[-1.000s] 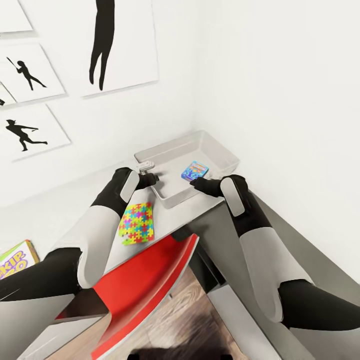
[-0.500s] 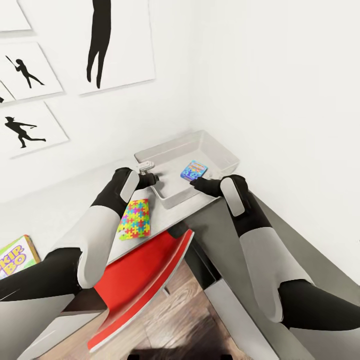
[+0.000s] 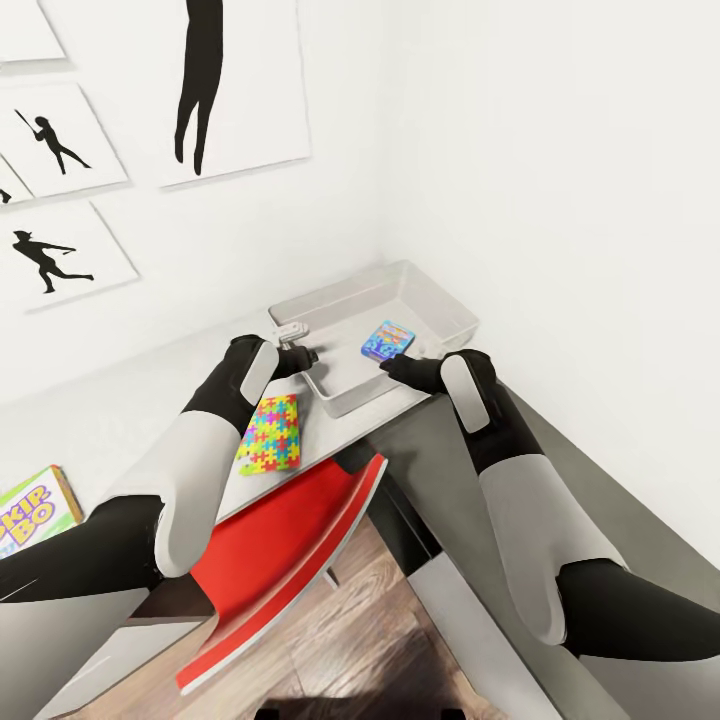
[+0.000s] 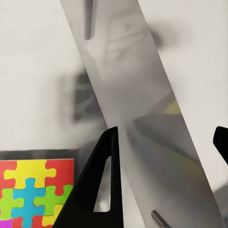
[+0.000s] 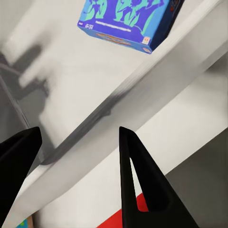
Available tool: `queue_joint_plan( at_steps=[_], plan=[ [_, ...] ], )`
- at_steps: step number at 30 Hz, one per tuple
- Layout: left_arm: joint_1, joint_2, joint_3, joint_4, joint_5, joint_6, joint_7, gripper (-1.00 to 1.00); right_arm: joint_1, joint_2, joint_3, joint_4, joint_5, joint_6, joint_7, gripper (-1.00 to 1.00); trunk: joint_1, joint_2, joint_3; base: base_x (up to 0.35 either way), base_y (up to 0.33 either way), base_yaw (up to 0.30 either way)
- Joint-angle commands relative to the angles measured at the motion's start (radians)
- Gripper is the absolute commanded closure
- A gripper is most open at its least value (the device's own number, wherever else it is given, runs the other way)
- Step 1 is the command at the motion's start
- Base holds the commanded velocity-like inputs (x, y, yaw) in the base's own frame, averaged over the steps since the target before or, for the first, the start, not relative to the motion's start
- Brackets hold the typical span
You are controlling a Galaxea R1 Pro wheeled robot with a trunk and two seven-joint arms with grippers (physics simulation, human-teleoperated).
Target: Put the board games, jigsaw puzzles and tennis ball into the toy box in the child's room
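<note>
Standing nearest, a red chair tucks under the table, where a jigsaw puzzle lies flat. Beyond it, both the left gripper and right gripper hang spread apart at the toy box rim, with a blue game box resting inside.

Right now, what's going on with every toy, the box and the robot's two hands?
toy box: on the table, holding one blue game box.
blue game box: lying flat inside.
jigsaw puzzle: flat on the table, outside the box.
SKIP-BO box: on the table, outside.
left gripper: open, empty.
right gripper: open, empty.
</note>
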Motion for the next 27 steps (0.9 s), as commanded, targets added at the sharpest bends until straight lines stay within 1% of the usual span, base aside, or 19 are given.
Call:
queue_joint_plan(
  at_steps=[1, 13, 19, 27],
  plan=[
    [-0.001, -0.001, -0.002, -0.004, 0.049, -0.003, -0.002, 1.0, 0.0, 0.0, 0.0, 0.0, 0.011, 0.008, -0.01, 1.0, 0.001, -0.002, -0.002, -0.002, 0.0, 0.0],
    [-0.001, -0.001, -0.002, -0.004, 0.049, -0.002, -0.002, 1.0, 0.0, 0.0, 0.0, 0.0, 0.011, 0.008, -0.01, 1.0, 0.001, -0.002, -0.002, -0.001, 0.0, 0.0],
    [-0.001, -0.001, -0.002, -0.005, 0.049, -0.001, -0.002, 1.0, 0.0, 0.0, 0.0, -0.001, 0.011, 0.009, -0.01, 1.0, 0.001, -0.002, -0.002, -0.069, 0.0, 0.0],
    [-0.001, -0.001, -0.002, -0.011, 0.05, -0.001, -0.002, 1.0, 0.0, 0.0, 0.0, -0.001, 0.011, 0.01, -0.01, 1.0, 0.001, -0.002, -0.002, -0.011, 0.0, 0.0]
  ],
)
